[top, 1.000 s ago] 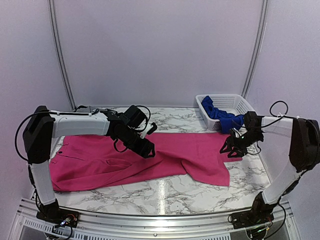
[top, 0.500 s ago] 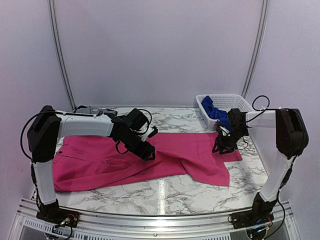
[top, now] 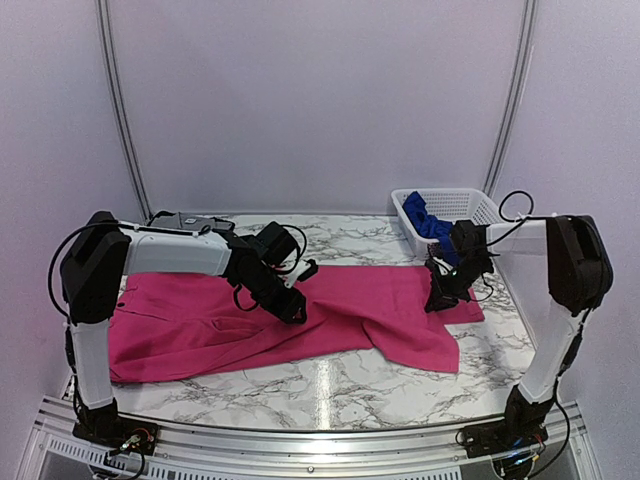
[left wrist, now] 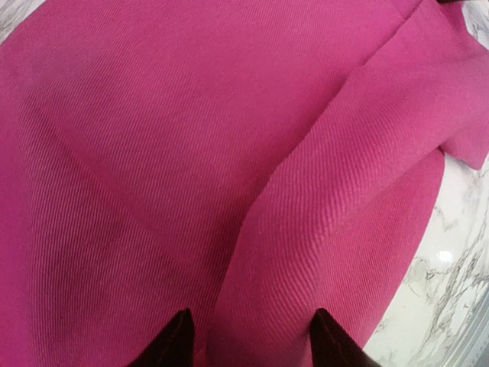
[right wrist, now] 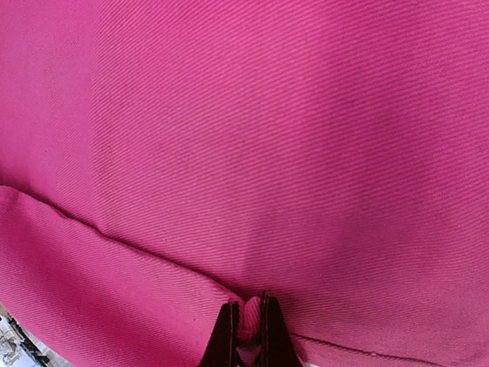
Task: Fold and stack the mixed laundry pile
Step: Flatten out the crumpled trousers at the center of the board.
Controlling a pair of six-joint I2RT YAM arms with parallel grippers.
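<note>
The magenta-pink garment [top: 200, 325] lies spread nearly across the marble table. My left gripper [top: 293, 308] is down on its middle. In the left wrist view its jaws [left wrist: 252, 332] stand apart astride a raised fold of the pink cloth [left wrist: 306, 229], one tip on each side. My right gripper [top: 436, 298] sits at the garment's right end. In the right wrist view it [right wrist: 246, 313] is shut on a small pinch of the pink cloth [right wrist: 267, 115]. The royal blue garment [top: 430, 226] hangs bunched in the basket and over its near rim.
A white mesh basket [top: 470, 205] stands at the back right, just behind my right gripper. A flat dark tray [top: 185, 219] lies at the back left behind my left arm. Bare marble [top: 330, 385] runs along the front edge.
My right gripper moved left from beside the basket onto the garment's right end and closed on a pinch of it. My left jaws narrowed around the fold, and the arm sank slightly.
</note>
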